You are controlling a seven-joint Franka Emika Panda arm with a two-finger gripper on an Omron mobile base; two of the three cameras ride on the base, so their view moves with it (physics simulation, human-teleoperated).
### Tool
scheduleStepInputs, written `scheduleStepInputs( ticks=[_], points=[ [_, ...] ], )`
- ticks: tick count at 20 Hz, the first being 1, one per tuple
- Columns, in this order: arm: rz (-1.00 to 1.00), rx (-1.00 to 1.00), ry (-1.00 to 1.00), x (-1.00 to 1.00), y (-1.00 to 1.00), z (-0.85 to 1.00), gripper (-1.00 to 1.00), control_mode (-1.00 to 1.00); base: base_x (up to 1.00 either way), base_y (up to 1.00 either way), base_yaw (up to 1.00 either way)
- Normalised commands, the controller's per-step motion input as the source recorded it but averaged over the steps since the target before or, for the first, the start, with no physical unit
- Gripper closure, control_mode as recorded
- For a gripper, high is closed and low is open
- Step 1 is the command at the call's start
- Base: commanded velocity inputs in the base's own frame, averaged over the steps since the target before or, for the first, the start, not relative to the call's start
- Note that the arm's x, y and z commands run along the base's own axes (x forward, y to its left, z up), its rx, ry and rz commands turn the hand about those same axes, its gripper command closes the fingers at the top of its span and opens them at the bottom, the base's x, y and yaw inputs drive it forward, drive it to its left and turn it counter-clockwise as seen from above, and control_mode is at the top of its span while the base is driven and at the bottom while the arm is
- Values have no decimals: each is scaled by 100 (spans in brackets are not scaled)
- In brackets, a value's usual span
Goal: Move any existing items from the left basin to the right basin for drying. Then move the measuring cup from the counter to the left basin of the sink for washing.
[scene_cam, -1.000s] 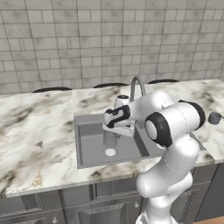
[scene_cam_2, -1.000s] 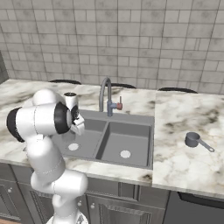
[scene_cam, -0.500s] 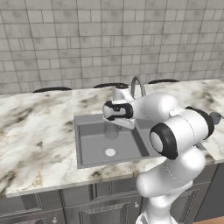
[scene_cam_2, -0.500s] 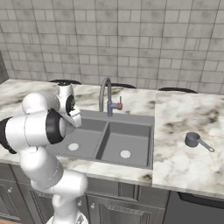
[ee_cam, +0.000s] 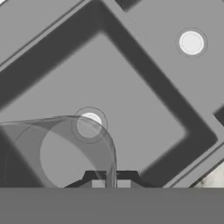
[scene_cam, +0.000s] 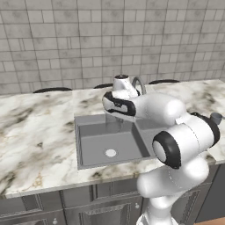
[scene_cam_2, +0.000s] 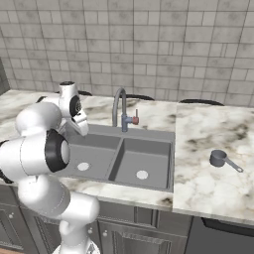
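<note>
In the hand view the gripper (ee_cam: 110, 183) shows its two small dark fingertips (ee_cam: 98, 183) drawn close together at the bottom, pinching the thin wall of the small pale grey see-through cylindrical tumbler (ee_cam: 59, 153), whose rim curves up and left from the tips. Through the glass the round pale drain (ee_cam: 89, 124) of the wider, roughly square grey left basin (ee_cam: 131, 109) is visible below. Across the dark divider lies the narrower grey right basin (ee_cam: 175, 30) with its own pale drain (ee_cam: 191, 43).

From the left base view the gripper (scene_cam: 115, 117) hangs above the back of the left basin (scene_cam: 94, 145), with the faint tumbler (scene_cam: 115, 122) lifted clear of the basin floor, beside the tall arched steel faucet (scene_cam: 139, 83). The white arm bends over from the lower right.

In the right base view the matte grey two-compartment sink (scene_cam_2: 149, 136) sits in the white marble counter (scene_cam_2: 208, 144) with brown and grey veining. The hand is above the left basin (scene_cam_2: 94, 149); the right basin (scene_cam_2: 146, 161) holds nothing but its drain. The small dark grey opaque measuring cup (scene_cam_2: 218, 158) with a short straight handle stands on the counter, well apart to the right of the sink.
</note>
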Motion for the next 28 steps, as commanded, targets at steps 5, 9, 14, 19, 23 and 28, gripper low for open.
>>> scheduleStepInputs(
  ticks=[5, 9, 14, 19, 23, 28],
  points=[
    [-5, 0, 0, -31, -14, 36, 100, -100, 0, 0, 0],
    [-6, 0, 0, -36, -21, 29, 100, -100, 0, 0, 0],
    [-6, 0, 0, -39, -29, 25, 100, -100, 0, 0, 0],
    [-6, 0, 0, -41, -34, 18, 100, -100, 0, 0, 0],
    [-5, 0, 0, -39, -41, 9, 100, -100, 0, 0, 0],
    [-1, 1, 0, -31, -49, 2, 100, -100, 0, 0, 0]
  ],
)
